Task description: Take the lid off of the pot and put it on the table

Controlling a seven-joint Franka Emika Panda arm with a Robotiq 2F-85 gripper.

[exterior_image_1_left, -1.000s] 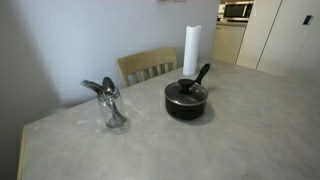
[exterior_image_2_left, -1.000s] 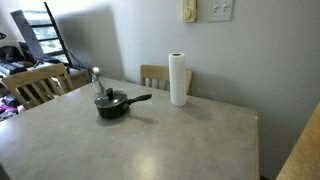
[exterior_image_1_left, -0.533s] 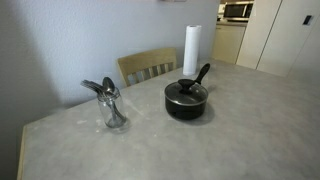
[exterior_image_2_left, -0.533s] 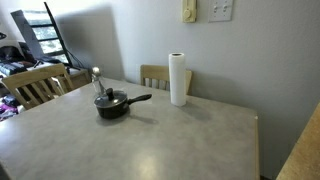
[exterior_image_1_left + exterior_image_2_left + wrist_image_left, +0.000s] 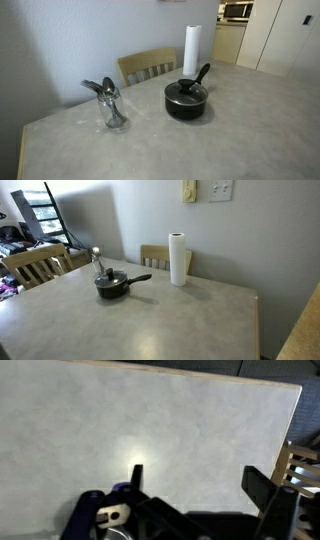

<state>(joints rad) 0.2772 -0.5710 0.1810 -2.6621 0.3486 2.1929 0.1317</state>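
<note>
Lid (image 5: 182, 94) sits on the pot (image 5: 186, 110) mid-table (image 5: 250, 130), handle (image 5: 201, 73) aimed at the paper roll (image 5: 191, 48); gripper (image 5: 200, 485) spread wide, empty, facing bare tabletop, lid's rim partly in wrist view.

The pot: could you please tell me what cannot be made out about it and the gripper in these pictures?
Pot contents: hidden under the lid in both exterior views.
Pot: mostly hidden behind the gripper in the wrist view.
Gripper: cut off by the wrist view's bottom edge; absent from both exterior views.
Utensils in the jar: too blurred to identify in exterior view 2.
</note>
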